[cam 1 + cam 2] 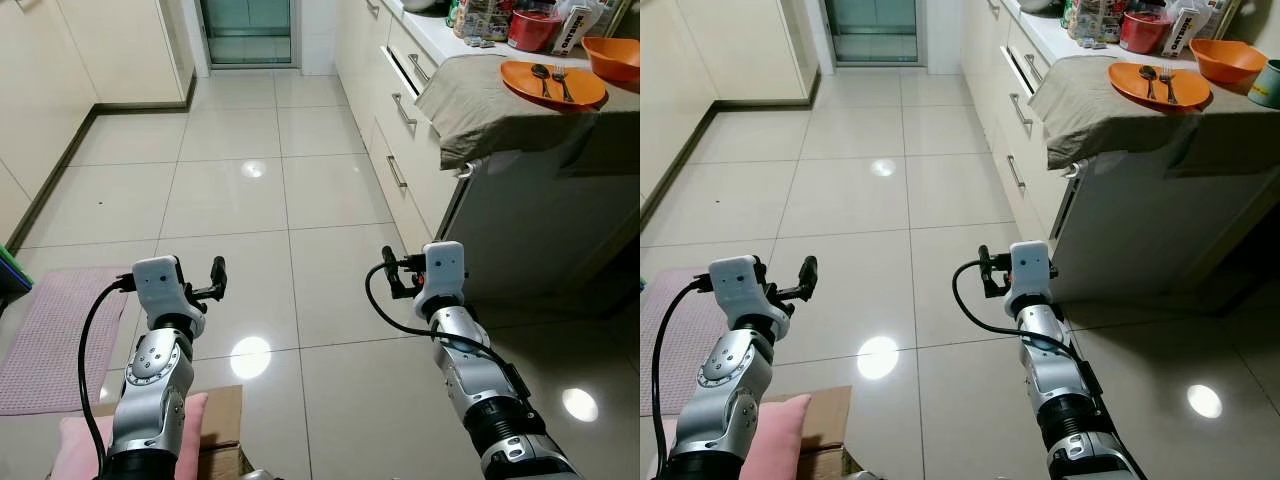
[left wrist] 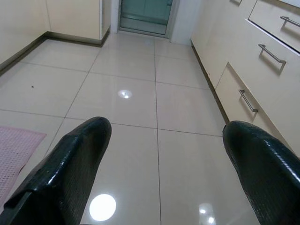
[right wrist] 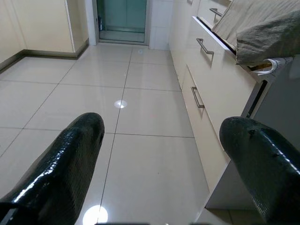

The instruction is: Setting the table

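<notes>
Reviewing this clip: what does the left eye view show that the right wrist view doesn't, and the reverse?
Left eye: an orange plate carrying a spoon and fork, an orange bowl, a pink mat.
Right wrist: the right gripper open, seen close along its fingers.
Both: tiled floor, drawer handles, grey cloth.

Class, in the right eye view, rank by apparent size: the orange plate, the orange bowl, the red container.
1. Orange plate, widest.
2. Orange bowl, narrower than the plate.
3. Red container, farthest, partly hidden.
</notes>
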Motion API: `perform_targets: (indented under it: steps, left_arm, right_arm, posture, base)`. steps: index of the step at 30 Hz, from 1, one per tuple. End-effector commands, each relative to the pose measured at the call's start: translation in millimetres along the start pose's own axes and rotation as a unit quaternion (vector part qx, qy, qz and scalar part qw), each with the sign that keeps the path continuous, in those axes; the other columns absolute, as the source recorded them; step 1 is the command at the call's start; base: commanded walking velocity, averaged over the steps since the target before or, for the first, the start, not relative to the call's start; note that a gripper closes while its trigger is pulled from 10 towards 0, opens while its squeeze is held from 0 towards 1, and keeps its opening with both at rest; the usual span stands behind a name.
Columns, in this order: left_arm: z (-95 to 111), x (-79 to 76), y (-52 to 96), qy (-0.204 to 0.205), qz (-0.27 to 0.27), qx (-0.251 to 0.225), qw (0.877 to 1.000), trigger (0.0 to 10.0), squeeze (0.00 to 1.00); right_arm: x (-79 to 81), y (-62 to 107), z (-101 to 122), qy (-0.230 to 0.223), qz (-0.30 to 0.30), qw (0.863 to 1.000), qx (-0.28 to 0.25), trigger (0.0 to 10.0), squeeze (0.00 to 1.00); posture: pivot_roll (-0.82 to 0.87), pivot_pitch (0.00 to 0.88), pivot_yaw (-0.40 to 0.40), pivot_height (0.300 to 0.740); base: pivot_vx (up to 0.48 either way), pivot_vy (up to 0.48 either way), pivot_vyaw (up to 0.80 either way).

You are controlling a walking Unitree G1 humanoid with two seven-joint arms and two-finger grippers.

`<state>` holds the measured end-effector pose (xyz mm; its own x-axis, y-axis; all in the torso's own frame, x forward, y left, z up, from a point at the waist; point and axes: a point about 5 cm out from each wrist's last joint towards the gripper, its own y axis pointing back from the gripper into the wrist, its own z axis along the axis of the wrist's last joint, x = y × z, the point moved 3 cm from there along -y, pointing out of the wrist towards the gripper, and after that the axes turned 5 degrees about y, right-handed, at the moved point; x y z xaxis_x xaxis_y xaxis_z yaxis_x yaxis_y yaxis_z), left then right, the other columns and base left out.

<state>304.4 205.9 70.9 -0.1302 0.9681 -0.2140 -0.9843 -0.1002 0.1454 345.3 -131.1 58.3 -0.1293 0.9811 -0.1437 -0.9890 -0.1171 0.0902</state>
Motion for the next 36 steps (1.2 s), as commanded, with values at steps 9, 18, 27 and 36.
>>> perform_targets:
  steps: [9, 18, 27, 36]
  left_arm:
    - [1.2, -14.7, -9.9, -0.020, -0.027, -0.002, 0.999, 10.0, 0.00]
    - [0.4, -15.6, -10.6, -0.013, -0.027, -0.001, 1.000, 10.0, 0.00]
    - [1.7, -15.1, -10.9, -0.012, -0.026, -0.008, 1.000, 10.0, 0.00]
    - [4.7, -16.9, -11.0, -0.010, -0.028, -0.018, 0.999, 10.0, 0.00]
  right_arm:
    - [6.9, -4.0, 4.4, 0.009, 0.025, 1.000, -0.009, 10.0, 0.00]
    - [7.5, -4.4, 4.2, 0.007, 0.026, 1.000, -0.008, 10.0, 0.00]
    - [5.8, -3.5, 3.2, 0.006, 0.022, 1.000, -0.009, 10.0, 0.00]
    - [6.0, -3.3, 3.6, 0.006, 0.022, 1.000, -0.011, 10.0, 0.00]
  posture:
    - [-0.11, 0.000, 0.022, 0.740]
    - [-0.11, 0.000, 0.025, 0.740]
    - [-0.11, 0.000, 0.026, 0.740]
    - [-0.11, 0.000, 0.027, 0.740]
  base:
    - [0.000, 0.000, 0.00]
    - [0.000, 0.000, 0.00]
    - [0.000, 0.000, 0.00]
    - [0.000, 0.000, 0.00]
